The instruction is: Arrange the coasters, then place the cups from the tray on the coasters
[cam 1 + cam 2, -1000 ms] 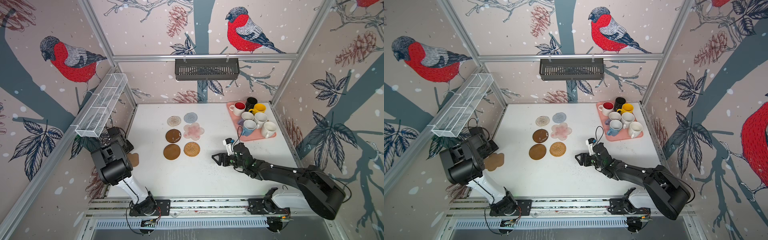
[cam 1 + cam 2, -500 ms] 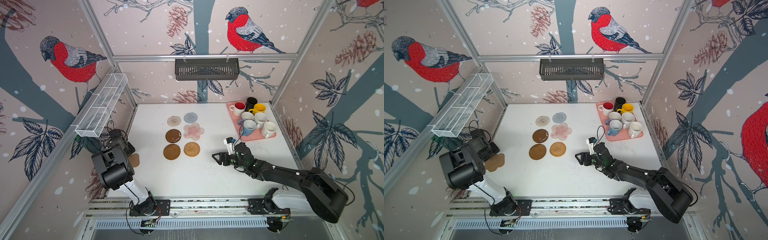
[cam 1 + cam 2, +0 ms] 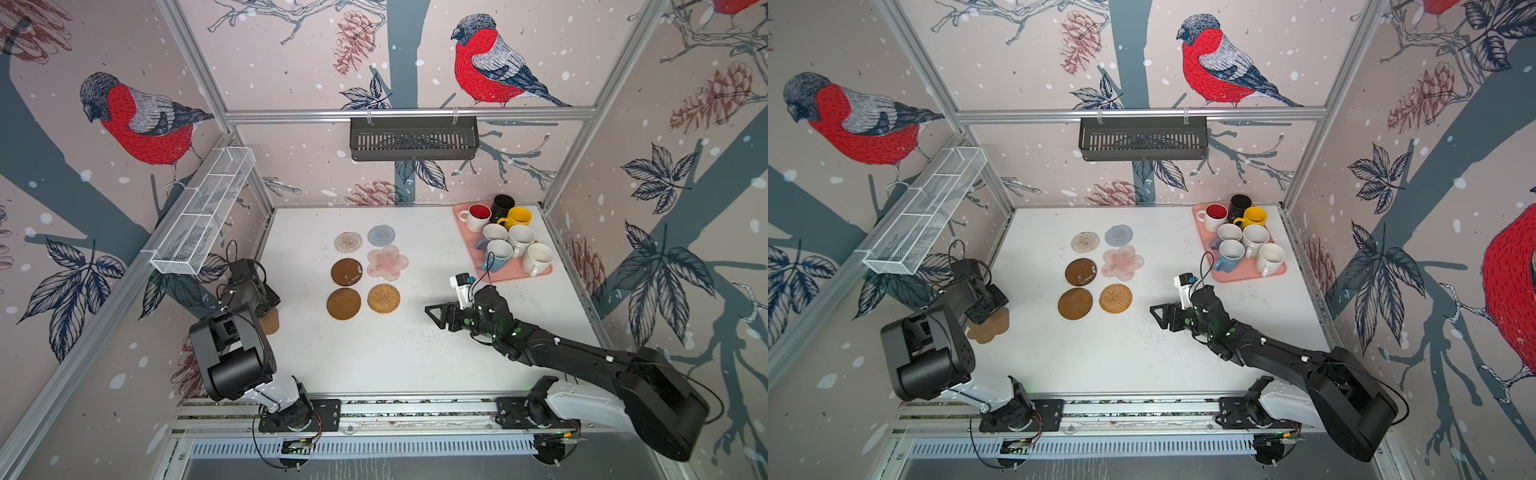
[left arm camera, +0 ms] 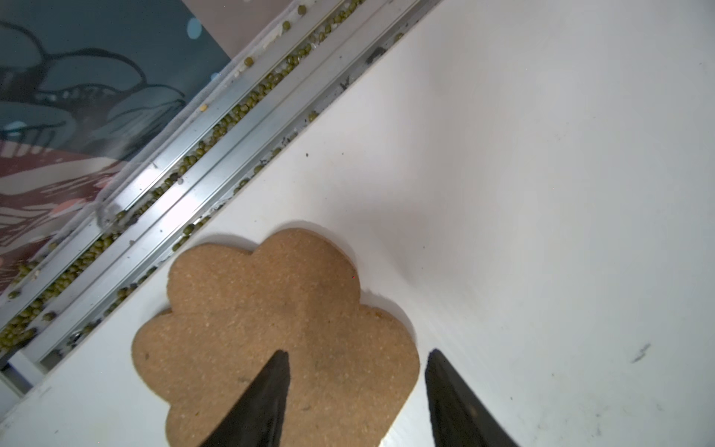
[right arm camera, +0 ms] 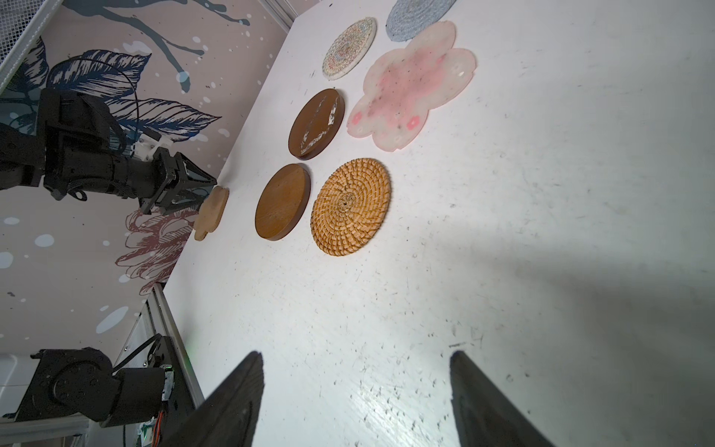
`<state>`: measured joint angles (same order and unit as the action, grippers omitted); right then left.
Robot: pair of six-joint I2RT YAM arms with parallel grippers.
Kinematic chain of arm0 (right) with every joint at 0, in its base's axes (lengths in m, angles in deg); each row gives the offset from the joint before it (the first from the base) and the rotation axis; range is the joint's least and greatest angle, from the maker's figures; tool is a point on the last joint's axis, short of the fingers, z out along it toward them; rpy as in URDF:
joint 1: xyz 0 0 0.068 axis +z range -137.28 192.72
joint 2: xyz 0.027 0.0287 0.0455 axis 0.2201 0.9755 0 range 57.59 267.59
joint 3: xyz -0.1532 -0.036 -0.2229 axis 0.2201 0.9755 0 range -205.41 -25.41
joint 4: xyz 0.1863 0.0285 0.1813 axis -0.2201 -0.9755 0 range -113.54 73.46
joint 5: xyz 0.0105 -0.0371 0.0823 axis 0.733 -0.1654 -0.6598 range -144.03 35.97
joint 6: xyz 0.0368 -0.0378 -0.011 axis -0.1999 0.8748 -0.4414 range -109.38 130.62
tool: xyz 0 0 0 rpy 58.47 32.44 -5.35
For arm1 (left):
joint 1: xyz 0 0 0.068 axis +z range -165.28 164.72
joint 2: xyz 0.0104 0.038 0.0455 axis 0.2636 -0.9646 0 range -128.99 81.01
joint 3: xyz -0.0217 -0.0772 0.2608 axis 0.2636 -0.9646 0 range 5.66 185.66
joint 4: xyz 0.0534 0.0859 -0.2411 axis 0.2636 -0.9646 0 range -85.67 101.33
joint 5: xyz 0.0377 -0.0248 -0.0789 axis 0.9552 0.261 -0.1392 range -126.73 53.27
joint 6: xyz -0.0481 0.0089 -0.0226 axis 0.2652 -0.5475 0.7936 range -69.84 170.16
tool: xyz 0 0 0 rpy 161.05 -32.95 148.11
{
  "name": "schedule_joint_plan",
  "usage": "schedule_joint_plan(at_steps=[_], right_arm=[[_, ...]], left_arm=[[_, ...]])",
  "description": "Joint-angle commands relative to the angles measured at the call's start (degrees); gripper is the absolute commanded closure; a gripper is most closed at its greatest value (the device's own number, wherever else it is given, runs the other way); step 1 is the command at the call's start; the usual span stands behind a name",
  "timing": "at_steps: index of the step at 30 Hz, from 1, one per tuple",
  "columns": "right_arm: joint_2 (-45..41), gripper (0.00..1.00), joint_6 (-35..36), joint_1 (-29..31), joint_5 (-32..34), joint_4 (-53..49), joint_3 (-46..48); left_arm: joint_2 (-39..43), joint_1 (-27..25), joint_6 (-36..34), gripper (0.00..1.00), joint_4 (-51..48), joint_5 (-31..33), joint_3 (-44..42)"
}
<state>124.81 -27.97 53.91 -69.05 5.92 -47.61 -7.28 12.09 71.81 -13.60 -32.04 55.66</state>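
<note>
Six coasters lie in a two-column grid at mid-table: beige woven round [image 3: 348, 242], grey-blue woven round [image 3: 381, 235], two brown discs [image 3: 346, 272] [image 3: 343, 304], pink flower [image 3: 387, 262], wicker round [image 3: 383, 298]. The cork flower coaster [image 4: 271, 329] lies flat by the table's left edge. My left gripper [image 4: 360, 352] is open over it, one finger above the cork and the other just past its rim. Several cups, among them yellow [image 3: 517, 218] and light blue [image 3: 496, 255], stand on the pink tray [image 3: 515, 274] at back right. My right gripper [image 5: 358, 354] is open over bare table.
A dark slotted basket [image 3: 413, 139] hangs on the back wall, and a white wire rack [image 3: 203, 216] on the left wall above my left arm. An aluminium rail [image 4: 174, 162] strewn with green beans runs along the table's left edge beside the cork coaster.
My left arm's elbow has sunk a little toward the front, while its gripper stays over the cork coaster. The coaster has not moved, but the right arm's elbow has shifted toward the front right.
</note>
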Motion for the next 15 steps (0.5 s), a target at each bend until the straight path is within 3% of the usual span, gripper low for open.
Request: schedule_joint_plan(at_steps=[1,5,15], right_arm=[[-0.3,0.24,0.7,0.1,0.4,0.3,0.1],[-0.3,0.24,0.8,0.1,0.6,0.1,0.1],[0.1,0.24,0.8,0.0,0.7,0.2,0.1]], left_arm=[[0.2,2.2,0.2,0.38,-3.5,-0.1,1.9],[0.0,5.1,-3.9,0.2,-5.2,-1.8,3.4],[-1.2,7.0,-7.8,0.15,-4.0,-1.4,2.4]])
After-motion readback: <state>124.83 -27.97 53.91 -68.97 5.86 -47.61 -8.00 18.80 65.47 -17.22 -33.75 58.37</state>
